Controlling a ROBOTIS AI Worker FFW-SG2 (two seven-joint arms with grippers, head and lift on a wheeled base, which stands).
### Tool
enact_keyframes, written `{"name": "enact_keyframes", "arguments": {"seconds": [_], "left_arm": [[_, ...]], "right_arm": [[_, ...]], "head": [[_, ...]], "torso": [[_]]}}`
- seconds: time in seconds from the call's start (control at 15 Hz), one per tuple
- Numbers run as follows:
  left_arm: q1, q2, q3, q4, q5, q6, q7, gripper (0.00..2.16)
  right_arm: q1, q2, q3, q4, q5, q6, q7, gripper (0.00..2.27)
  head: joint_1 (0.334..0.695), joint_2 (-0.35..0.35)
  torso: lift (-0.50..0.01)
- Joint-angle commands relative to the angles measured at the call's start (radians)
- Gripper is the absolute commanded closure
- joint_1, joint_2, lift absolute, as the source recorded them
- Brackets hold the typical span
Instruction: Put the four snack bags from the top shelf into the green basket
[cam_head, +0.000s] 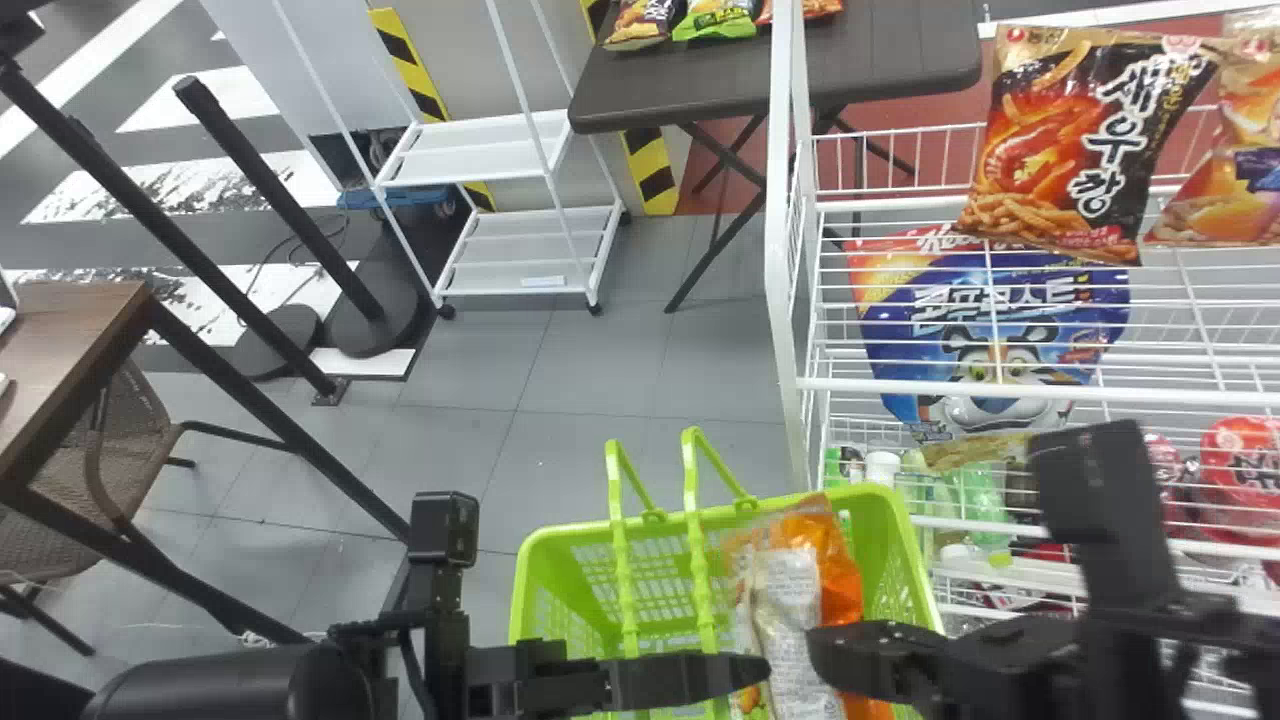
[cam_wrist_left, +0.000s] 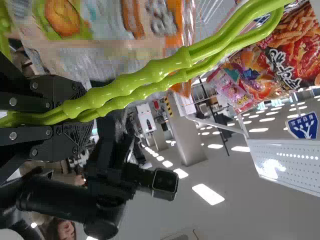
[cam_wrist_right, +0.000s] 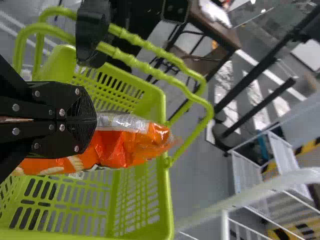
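- Clock positions are those of the head view, with twelve at its top.
- Left gripper (cam_head: 752, 668): between five and six o'clock, clenched round the basket's two green handles (cam_wrist_left: 150, 74).
- Right gripper (cam_head: 825, 645): at five o'clock, grasping the orange-and-pale snack bag (cam_head: 790, 595) with its fingers closed.
- That bag is in and above the green basket (cam_head: 530, 545), which lies between five and six o'clock; how far down the bag reaches I cannot tell.
- White wire rack (cam_head: 785, 230): toward three o'clock, just beside the basket.
- Prawn snack bag (cam_head: 1085, 145): upright at the rack's top, at two o'clock.
- Another snack bag (cam_head: 1225, 180): beside it, between two and three o'clock, partly cut off by the view's edge.
- Blue cereal bag (cam_head: 990, 320): lower in the rack, at three o'clock.
- Bottles (cam_head: 985, 500): lower still, near four o'clock.
- Dark folding table (cam_head: 720, 85): at one o'clock, with more snack packets (cam_head: 715, 20) on its far part, near twelve.
- White shelf cart (cam_head: 480, 150): between ten and eleven o'clock.
- Wooden table (cam_head: 70, 330): at nine o'clock, with a woven chair (cam_head: 105, 440) just below it.
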Motion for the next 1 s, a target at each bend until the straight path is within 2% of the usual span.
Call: {"name": "enact_keyframes", "arguments": {"seconds": [0.0, 0.13, 0.27, 0.53, 0.67, 0.73, 0.93], "left_arm": [[0.009, -0.001, 0.002, -0.004, 0.003, 0.001, -0.010, 2.15], [0.012, -0.001, 0.008, -0.004, 0.003, 0.001, -0.010, 2.15], [0.016, -0.001, 0.014, -0.006, 0.004, 0.001, -0.010, 2.15], [0.029, 0.001, 0.033, -0.014, 0.012, 0.001, -0.010, 2.15], [0.032, 0.004, 0.034, -0.015, 0.026, 0.001, -0.010, 2.15], [0.032, 0.006, 0.034, -0.015, 0.029, 0.001, -0.010, 2.15], [0.033, 0.006, 0.028, -0.018, 0.029, 0.004, -0.010, 2.15]], "right_arm": [[-0.021, -0.002, 0.075, 0.039, 0.133, 0.001, -0.006, 0.00], [-0.027, -0.025, 0.083, 0.030, 0.133, -0.005, -0.005, 0.01], [-0.009, -0.031, 0.037, -0.030, 0.125, -0.020, -0.003, 0.06], [0.023, -0.030, -0.215, -0.146, 0.114, -0.164, -0.005, 0.06], [-0.009, -0.030, -0.311, -0.113, 0.148, -0.281, -0.019, 0.07], [-0.043, -0.030, -0.328, -0.054, 0.163, -0.339, -0.039, 0.07], [-0.181, -0.030, -0.330, 0.165, 0.203, -0.532, -0.060, 0.07]], "head": [[0.695, 0.350], [0.695, 0.350], [0.695, 0.350], [0.695, 0.345], [0.695, 0.248], [0.695, 0.145], [0.695, 0.028]], "torso": [[0.000], [0.000], [0.000], [0.000], [0.000], [0.000], [0.000]]}}
